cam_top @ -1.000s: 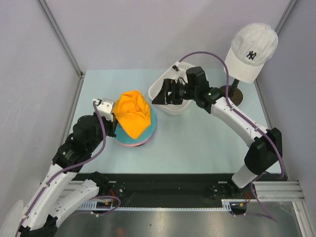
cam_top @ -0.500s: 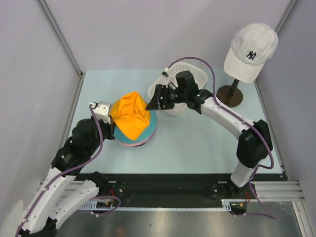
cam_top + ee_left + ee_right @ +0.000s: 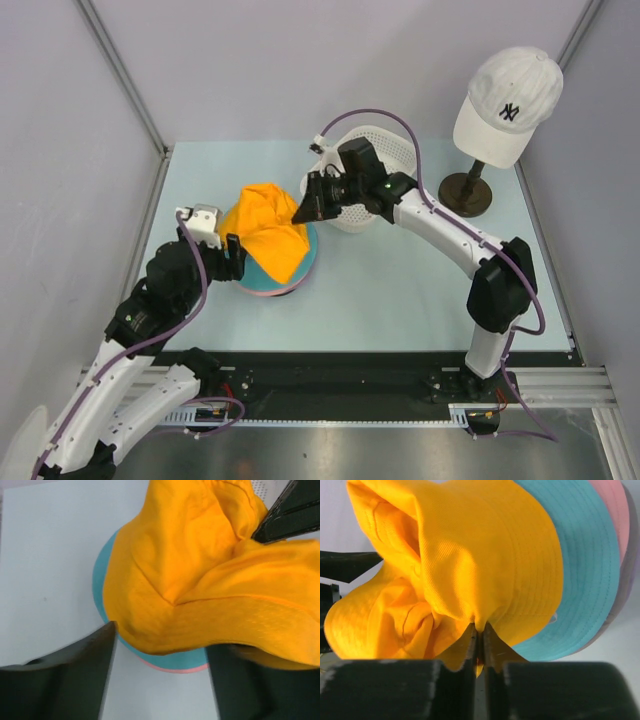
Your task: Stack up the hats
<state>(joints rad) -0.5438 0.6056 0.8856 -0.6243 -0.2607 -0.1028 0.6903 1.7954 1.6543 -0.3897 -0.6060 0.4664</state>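
Observation:
A crumpled orange hat lies on top of a teal hat at the table's left centre. A pink brim shows under the teal hat. In the right wrist view the orange hat covers the teal hat; pink and lavender brims peek out beyond it. My right gripper is shut on a fold of the orange hat's far-right edge. At the stack's near-left side my left gripper stands open, with the orange hat just ahead of its fingers.
A white perforated basket sits behind the right gripper at the back centre. A white NY cap rests on a stand with a dark round base at the back right. Grey walls enclose the table on three sides.
My right gripper has moved left from the basket to the orange hat and shut on its edge. My left gripper has opened and let go of the hat, which now spreads lower over the stack.

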